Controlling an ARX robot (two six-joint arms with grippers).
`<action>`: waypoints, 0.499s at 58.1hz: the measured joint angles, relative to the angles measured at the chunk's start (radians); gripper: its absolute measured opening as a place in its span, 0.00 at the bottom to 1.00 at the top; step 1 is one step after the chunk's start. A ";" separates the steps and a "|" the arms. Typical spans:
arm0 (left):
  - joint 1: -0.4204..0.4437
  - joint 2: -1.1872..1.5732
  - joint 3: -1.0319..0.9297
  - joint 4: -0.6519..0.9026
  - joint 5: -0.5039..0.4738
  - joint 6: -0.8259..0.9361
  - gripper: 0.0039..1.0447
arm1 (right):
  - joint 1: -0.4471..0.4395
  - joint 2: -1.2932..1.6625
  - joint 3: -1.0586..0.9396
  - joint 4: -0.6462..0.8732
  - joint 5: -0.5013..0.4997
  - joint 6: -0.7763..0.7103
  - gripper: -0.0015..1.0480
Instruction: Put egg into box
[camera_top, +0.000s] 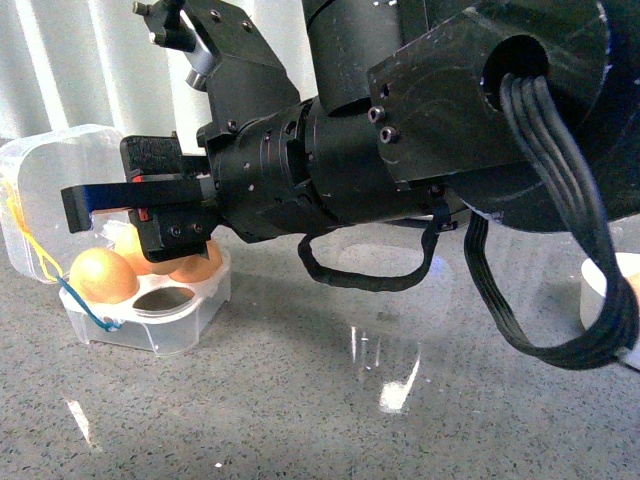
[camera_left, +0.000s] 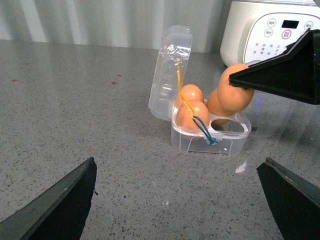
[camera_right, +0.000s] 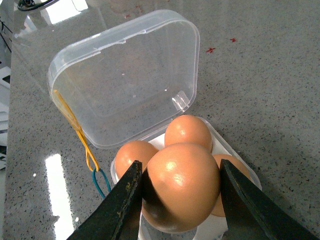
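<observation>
Since everything rests on it, the grey speckled counter (camera_top: 350, 400) is the widest thing in view. The black right arm (camera_top: 400, 130) reaches across it toward the robot's left, filling most of the front view. A white appliance (camera_left: 270, 35) with a button panel stands behind the work, well apart from it.

The box (camera_left: 230, 145) sits on the counter with its clear lid (camera_right: 125, 75) swung back and standing up, which leaves the cells open from above. Three brown eggs lie in it, and the one empty cell (camera_top: 165, 297) is at the corner nearest the front camera.

The right gripper (camera_right: 181, 202) hangs over the tray with its jaws clamped on the egg (camera_right: 182, 182) by its sides, so the underside is free to go into a cell. The egg is above the box and not yet seated. It is close to the eggs below, but I cannot tell whether it touches them.

The left gripper (camera_left: 178, 165) faces the box from a little way off, jaws wide apart and empty, probably to leave room.

A thin yellow-and-blue cord (camera_left: 202, 127) hangs across the front of the box and could snag if the descent drifts.
</observation>
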 joint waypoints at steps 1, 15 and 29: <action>0.000 0.000 0.000 0.000 0.000 0.000 0.94 | 0.000 0.000 -0.001 -0.002 -0.001 -0.001 0.37; 0.000 0.000 0.000 0.000 0.000 0.000 0.94 | 0.000 -0.004 -0.010 -0.023 -0.040 -0.021 0.37; 0.000 0.000 0.000 0.000 0.000 0.000 0.94 | 0.000 -0.020 -0.013 -0.018 -0.042 -0.026 0.73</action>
